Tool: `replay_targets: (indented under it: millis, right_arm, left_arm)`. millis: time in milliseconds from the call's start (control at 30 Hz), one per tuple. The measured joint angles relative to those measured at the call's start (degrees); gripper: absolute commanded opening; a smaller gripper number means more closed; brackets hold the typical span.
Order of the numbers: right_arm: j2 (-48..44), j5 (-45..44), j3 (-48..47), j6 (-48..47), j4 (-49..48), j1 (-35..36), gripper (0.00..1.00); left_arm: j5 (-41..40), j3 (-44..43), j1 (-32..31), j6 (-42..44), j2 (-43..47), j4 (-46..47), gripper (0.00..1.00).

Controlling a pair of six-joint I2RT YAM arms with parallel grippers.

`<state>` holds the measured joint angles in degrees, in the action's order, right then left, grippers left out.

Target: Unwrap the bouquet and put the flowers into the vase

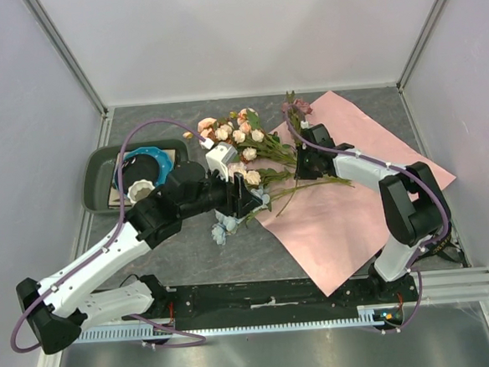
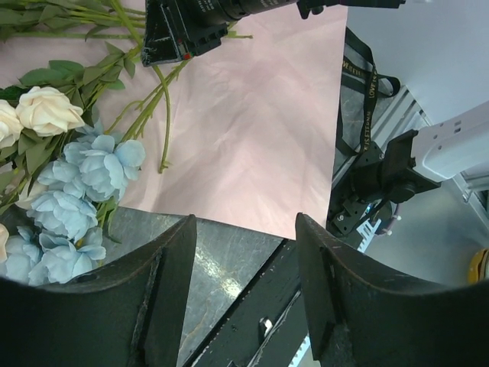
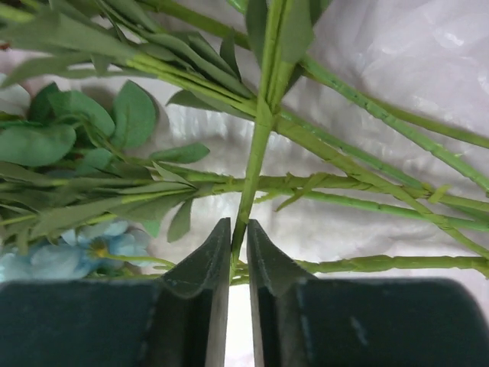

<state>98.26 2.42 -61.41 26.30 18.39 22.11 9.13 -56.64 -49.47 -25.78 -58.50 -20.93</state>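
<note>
Right wrist view has the right gripper (image 3: 238, 237) with its two fingers drawn nearly together on one thin green stem (image 3: 256, 153) of the flowers (image 3: 92, 138). That stem runs up between them and crosses the other stems, which lie over the pink paper sheet (image 3: 397, 46). From the top external camera the same right gripper (image 1: 304, 167) is down on the stem ends at the sheet's (image 1: 346, 201) left edge. The flowers (image 1: 241, 137) fan out left and away from it, peach and cream heads toward the back and a mauve rose (image 1: 300, 106) beside the sheet's far corner. The left gripper (image 1: 250, 201) sits just on the near side of the bunch with its fingers spread apart and nothing between them. In its own camera the left gripper (image 2: 244, 222) frames bare paper (image 2: 252, 115) and table edge, with blue blooms (image 2: 84, 176) just to the left. The vase (image 1: 141, 189) is in the dark green tray (image 1: 97, 173) against the left wall, well apart from both grippers, and I cannot tell whether it stands or lies. Grey table (image 1: 233, 256) shows between the flowers and the near rail, and the sheet's right corner reaches almost to the right wall.
</note>
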Motion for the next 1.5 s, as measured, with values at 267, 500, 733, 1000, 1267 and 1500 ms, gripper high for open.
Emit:
replay_targets:
  millis: [267,500,733,1000,1267,1500]
  right_arm:
    - [-0.5,0.3,0.0,1.0,-1.7,0.0,0.0]
    - [-9.7,0.3,0.0,-1.1,-1.2,-0.2,0.0]
    - [-20.4,9.0,-0.4,-4.3,-7.8,-0.2,0.0]
    - [-29.7,21.2,-0.5,-6.0,-17.2,7.1,0.0]
    - [-30.8,25.1,-0.6,-5.7,-21.0,11.3,0.0]
    - [-30.8,26.7,-0.6,-6.0,-21.7,13.4,0.0]
  left_arm:
    - [0.0,-1.9,0.0,0.0,-0.3,-0.2,0.65]
    - [8.1,-8.5,4.9,-1.4,-7.3,-1.2,0.67]
    - [16.6,-13.4,14.1,-8.4,-11.4,0.4,0.67]
    - [21.2,-24.5,16.0,-13.7,-20.4,5.7,0.64]
    - [17.8,-24.9,17.0,-13.9,-17.8,6.1,0.59]
    - [13.9,-25.0,18.3,-13.8,-14.2,5.9,0.42]
